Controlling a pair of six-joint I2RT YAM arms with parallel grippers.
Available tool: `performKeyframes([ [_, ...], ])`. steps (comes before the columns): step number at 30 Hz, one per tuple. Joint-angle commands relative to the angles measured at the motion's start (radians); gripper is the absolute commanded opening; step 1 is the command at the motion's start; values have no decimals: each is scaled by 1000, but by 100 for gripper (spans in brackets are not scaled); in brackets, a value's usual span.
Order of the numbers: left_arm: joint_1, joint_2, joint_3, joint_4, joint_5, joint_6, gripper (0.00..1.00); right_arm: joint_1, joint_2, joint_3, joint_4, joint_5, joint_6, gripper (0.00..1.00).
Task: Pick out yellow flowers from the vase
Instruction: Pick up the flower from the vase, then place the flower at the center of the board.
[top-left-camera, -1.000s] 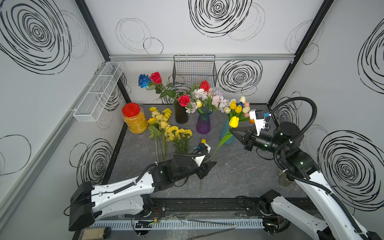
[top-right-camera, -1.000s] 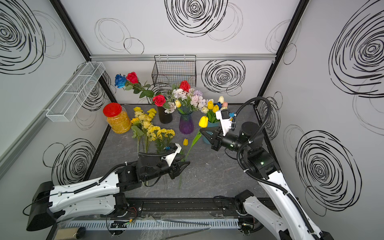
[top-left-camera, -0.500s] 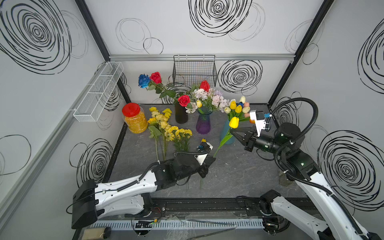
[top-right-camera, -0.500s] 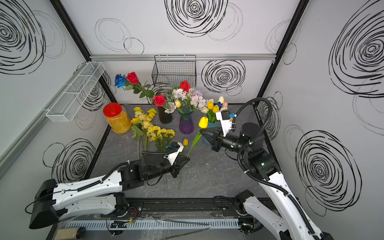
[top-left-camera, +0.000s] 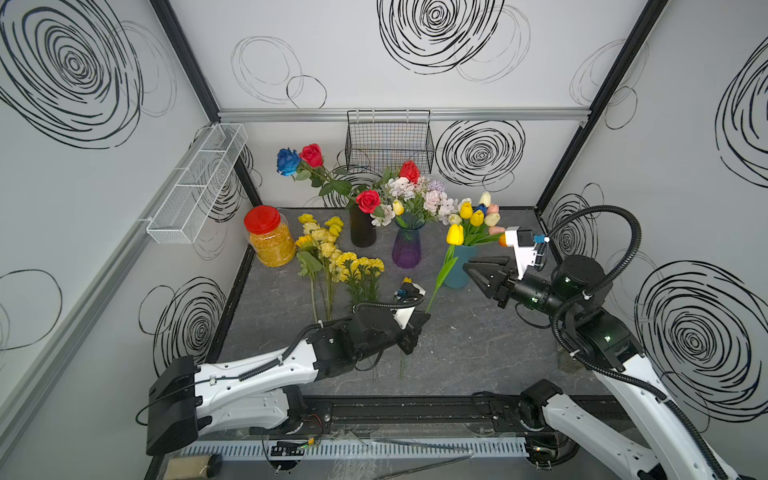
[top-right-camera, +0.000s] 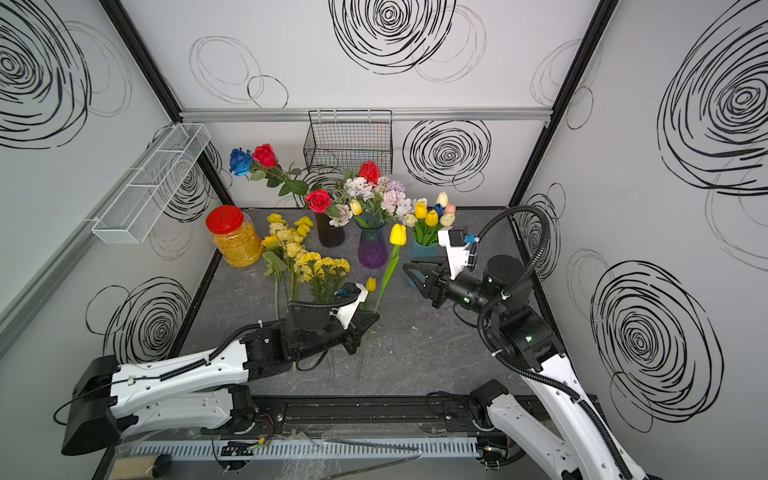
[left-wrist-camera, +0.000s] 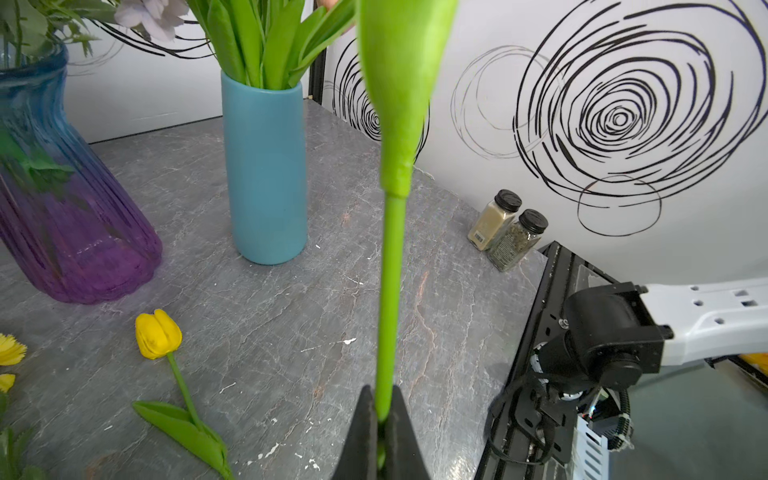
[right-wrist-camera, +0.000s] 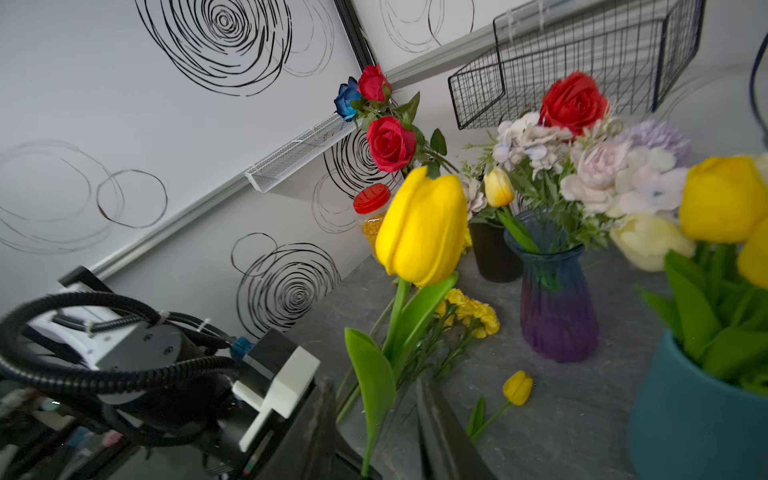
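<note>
The purple vase (left-wrist-camera: 75, 232) is glossy ribbed glass, the blue vase (left-wrist-camera: 266, 166) smooth and matt

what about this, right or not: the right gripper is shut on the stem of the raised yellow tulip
Wrong arm: the left gripper is shut on the stem of the raised yellow tulip, as the left wrist view shows.

Both top views: we look steeply down from high at the front over the whole tabletop (top-left-camera: 478, 353). Wrist views sit close and low, just behind their jaws; both catch the blue vase (left-wrist-camera: 266, 166) from crossing angles.
</note>
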Motion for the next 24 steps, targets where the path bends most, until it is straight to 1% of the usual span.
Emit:
performKeyframes([
  [1,-6,-7,17,25,-45,-41,0,5,-21,-16,15,71,-14,49],
  [2,-6,-7,16,24,-54,-50,0,6,-26,-17,9,83,-18,54],
  [10,-5,-3,21,-44,-122,-148,0,4,-140,-62,-13,217,-66,83],
  [13,-6,-7,20,-86,-131,-179,0,4,-194,-80,-14,276,-91,91],
  [19,-6,-30,11,-185,-130,-231,0,5,-282,-112,-11,399,-118,100],
  [21,-6,-42,1,-203,-127,-253,0,5,-304,-121,-3,431,-117,100],
  [24,-7,-59,-19,-219,-125,-289,0,5,-324,-127,-3,444,-130,100],
])
